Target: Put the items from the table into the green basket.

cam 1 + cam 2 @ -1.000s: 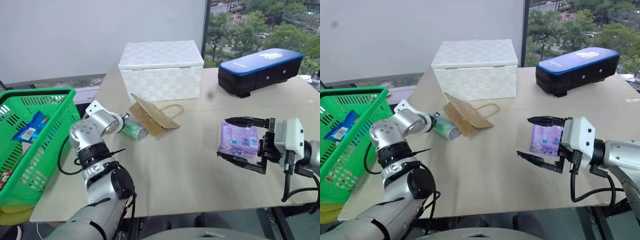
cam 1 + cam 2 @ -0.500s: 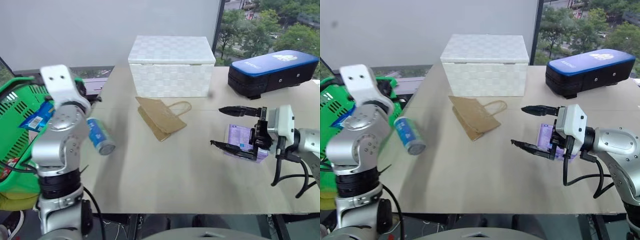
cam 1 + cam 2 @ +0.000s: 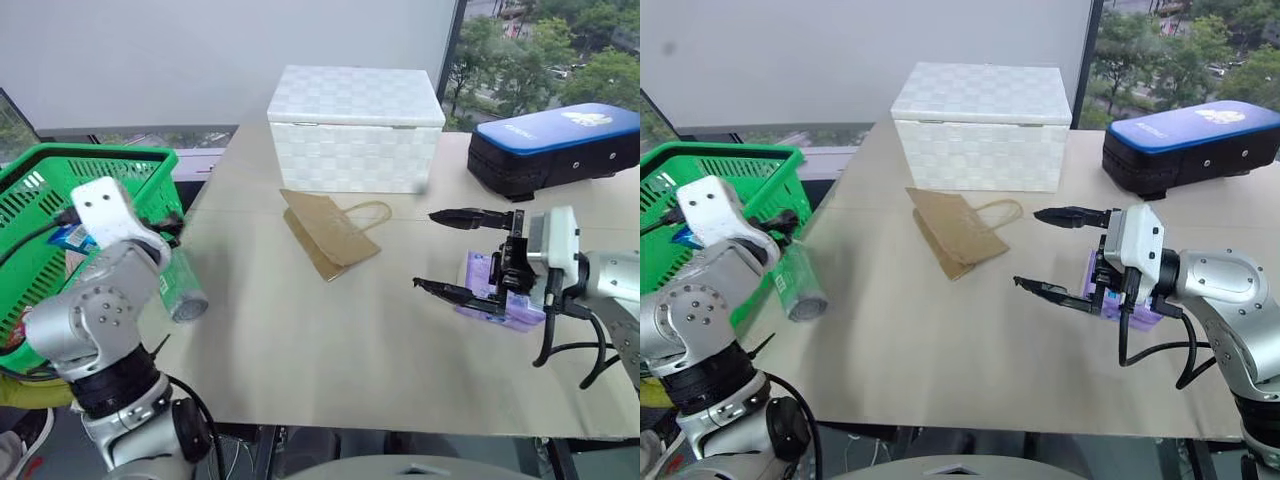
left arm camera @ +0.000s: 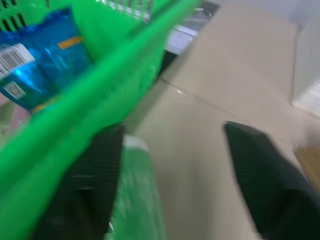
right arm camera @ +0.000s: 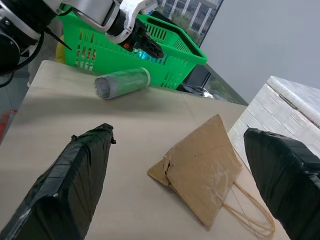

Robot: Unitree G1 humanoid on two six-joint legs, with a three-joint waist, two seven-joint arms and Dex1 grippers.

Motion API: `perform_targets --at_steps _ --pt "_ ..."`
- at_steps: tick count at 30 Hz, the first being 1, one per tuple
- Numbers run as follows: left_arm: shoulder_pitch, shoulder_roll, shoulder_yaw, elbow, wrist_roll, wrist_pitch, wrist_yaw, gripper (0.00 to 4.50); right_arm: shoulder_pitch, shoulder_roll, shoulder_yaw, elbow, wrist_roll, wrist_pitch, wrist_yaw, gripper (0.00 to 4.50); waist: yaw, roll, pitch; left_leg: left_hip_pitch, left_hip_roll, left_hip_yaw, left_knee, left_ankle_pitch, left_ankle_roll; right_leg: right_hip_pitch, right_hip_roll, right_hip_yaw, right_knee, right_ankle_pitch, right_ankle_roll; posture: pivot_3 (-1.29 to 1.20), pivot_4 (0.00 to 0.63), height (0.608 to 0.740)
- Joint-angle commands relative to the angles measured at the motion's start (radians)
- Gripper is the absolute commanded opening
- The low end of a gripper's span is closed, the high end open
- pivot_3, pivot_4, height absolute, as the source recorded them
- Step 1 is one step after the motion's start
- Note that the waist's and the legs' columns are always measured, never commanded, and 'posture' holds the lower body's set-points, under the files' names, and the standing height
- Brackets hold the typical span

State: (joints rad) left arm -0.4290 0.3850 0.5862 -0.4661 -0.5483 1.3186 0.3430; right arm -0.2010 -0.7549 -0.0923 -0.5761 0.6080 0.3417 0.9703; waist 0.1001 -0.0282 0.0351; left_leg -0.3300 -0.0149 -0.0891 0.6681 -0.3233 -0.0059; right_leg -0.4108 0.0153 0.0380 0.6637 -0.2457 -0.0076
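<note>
Green-and-white tube (image 3: 800, 290): lies on its side at the near left edge of the bench (image 3: 330, 350), just beside the lattice wall of the green basket (image 3: 100, 165), outside it. Left claw (image 4: 172, 170): fingers spread wide, gripping nothing, hanging above the tube beside the basket's right wall.

Right claw (image 3: 455, 252): fingers parted wide, one above the other, pointing toward the robot's left; nothing lies between them. Flat purple packet (image 3: 495, 290): flat on the bench at the right, below and behind that claw; its print is too small to read.

Green basket, contents: a blue packet (image 4: 37, 65) with a white barcode label and an orange mark, resting against the inner wall; the rest of the interior cannot be made out.

Brown paper bag (image 3: 325, 232): flat at mid-bench, string handles toward the white woven box (image 3: 355, 125).

Far right: long black case (image 3: 560, 145) with a blue top bearing a white mark, illegible.
</note>
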Motion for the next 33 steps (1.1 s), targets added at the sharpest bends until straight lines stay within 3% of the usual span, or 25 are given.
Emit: perform_targets --at_steps 1,7,11,17,22,30,33 --pt "0.016 -0.036 0.049 -0.058 0.081 0.106 0.057 4.48 -0.008 0.002 -0.012 -0.008 0.004 -0.022 0.006 4.5 -0.001 0.001 0.0 0.0 0.0 0.0 0.0 0.0 0.0 0.0 0.0 0.0 0.0 0.0 0.0 0.16 0.0 0.74" --pt "0.001 -0.115 0.154 -0.063 0.191 0.242 0.058 4.48 -0.008 -0.012 -0.012 -0.005 0.009 -0.014 0.031 4.5 0.005 0.0 0.0 0.001 0.0 0.0 0.0 0.0 0.0 0.0 0.001 0.0 0.001 0.0 0.0 0.16 0.0 0.74" --pt "-0.013 -0.13 0.139 0.072 0.185 0.254 -0.052 4.48 -0.008 -0.023 -0.007 0.004 -0.001 -0.006 0.043 4.5 0.024 0.0 0.0 0.001 0.0 0.001 0.0 0.0 0.0 0.0 0.001 0.001 0.001 0.0 -0.001 0.16 0.0 0.74" --pt "-0.05 -0.088 0.048 0.253 0.185 0.132 -0.202 4.48 0.012 -0.043 -0.017 0.005 -0.009 0.004 0.051 4.5 0.052 0.009 -0.006 0.001 -0.001 0.0 0.0 0.001 -0.001 0.001 0.0 0.0 0.001 0.0 -0.001 0.13 0.0 0.74" --pt "-0.061 -0.095 0.008 0.401 0.176 0.086 -0.296 4.48 0.037 -0.05 -0.028 -0.013 -0.012 0.004 0.034 4.5 0.035 0.013 -0.009 0.002 -0.001 0.002 0.0 0.001 -0.001 0.001 0.001 0.002 0.001 0.0 -0.001 0.1 0.0 0.74" --pt "-0.145 -0.118 0.043 0.609 0.197 -0.006 -0.276 4.48 0.062 -0.063 -0.043 -0.032 -0.012 0.006 0.01 4.5 0.0 0.017 -0.011 0.002 0.0 0.002 0.0 0.001 -0.001 0.001 0.001 0.002 0.001 0.0 -0.001 0.07 0.0 0.74" --pt "-0.147 -0.124 0.05 0.617 0.2 -0.019 -0.265 3.12 0.068 -0.066 -0.045 -0.038 -0.01 0.005 0.005 4.5 -0.004 0.018 -0.012 0.002 -0.001 0.001 0.0 0.001 0.0 0.002 0.001 0.001 0.002 0.0 -0.001 0.07 0.0 0.74"
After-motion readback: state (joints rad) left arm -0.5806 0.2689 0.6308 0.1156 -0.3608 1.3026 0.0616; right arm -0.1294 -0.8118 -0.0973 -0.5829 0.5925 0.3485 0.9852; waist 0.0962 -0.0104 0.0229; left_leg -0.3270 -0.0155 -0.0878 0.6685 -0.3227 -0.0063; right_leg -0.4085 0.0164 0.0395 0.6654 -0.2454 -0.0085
